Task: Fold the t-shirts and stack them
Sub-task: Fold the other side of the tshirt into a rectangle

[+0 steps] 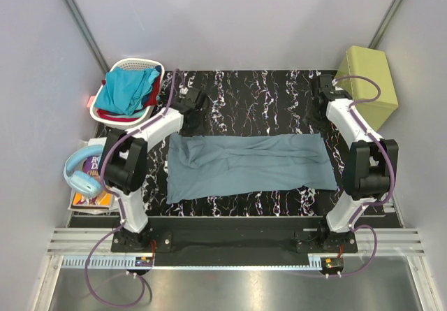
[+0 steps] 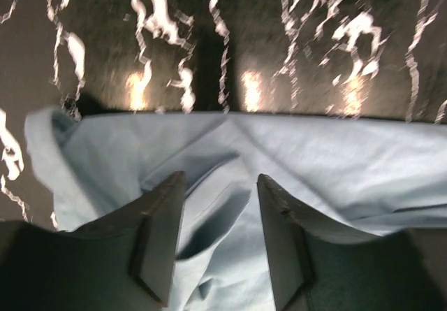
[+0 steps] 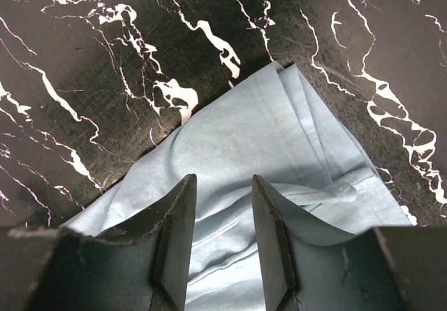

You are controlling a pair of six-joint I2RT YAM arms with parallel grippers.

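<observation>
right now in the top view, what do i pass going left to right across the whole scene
blue headphones → white laundry basket → grey-blue t-shirt → olive-green box

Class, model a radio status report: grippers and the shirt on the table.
Left gripper, right gripper: jaws apart, each over a far corner. Muted grey-blue cloth t-shirt spread flat. Nothing on it.

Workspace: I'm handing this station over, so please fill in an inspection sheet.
surface: black, white-veined table
job's things: grey-blue t-shirt laid out mid-table; turquoise t-shirt and red t-shirt in the white basket
clutter: white basket far left; headphones on books off the left edge
grippers: left gripper and right gripper at the shirt's far corners, jaws open over cloth
cables: purple cables along both arms
surroundings: olive box far right; grey walls
</observation>
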